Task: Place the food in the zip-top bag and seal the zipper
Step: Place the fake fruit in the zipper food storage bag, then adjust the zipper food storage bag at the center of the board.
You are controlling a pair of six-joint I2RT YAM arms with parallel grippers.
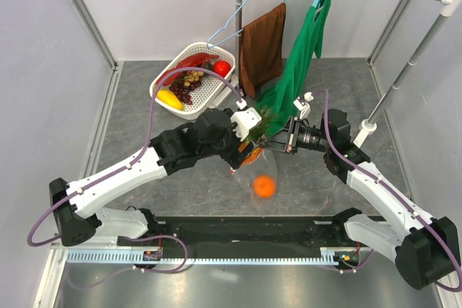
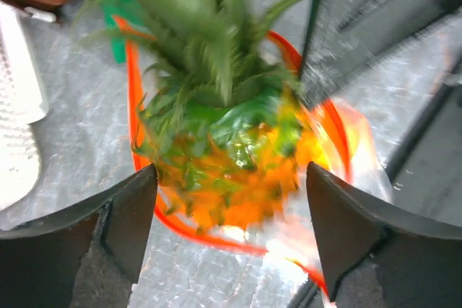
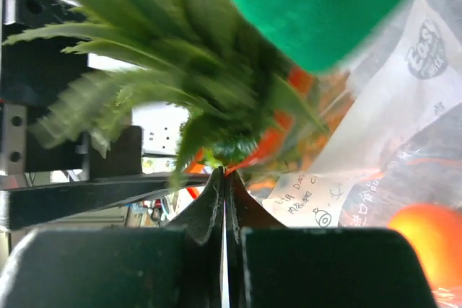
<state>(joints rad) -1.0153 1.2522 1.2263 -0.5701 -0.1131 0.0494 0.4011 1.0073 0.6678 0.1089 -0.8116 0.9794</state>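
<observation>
The zip-top bag (image 1: 254, 191) hangs above the table, its mouth held up by my right gripper (image 1: 280, 142), whose jaws are shut on the rim (image 3: 225, 172) by the red-orange zipper (image 2: 133, 110). An orange ball (image 1: 264, 186) lies in the bag's bottom and shows through the plastic (image 3: 426, 239). My left gripper (image 2: 231, 189) is open right over the mouth. The little pineapple (image 2: 231, 149) sits blurred inside the zipper ring, free of both fingers (image 2: 130, 214). Its green leaves (image 3: 180, 63) fill the right wrist view.
A white mesh basket (image 1: 216, 84) at the back holds a yellow fruit (image 1: 170, 99), grapes and red items. A green cloth (image 1: 299, 63) and a brown cloth (image 1: 261, 45) hang from a rail, the green one close above my right gripper. A rail post (image 1: 404, 70) stands at right.
</observation>
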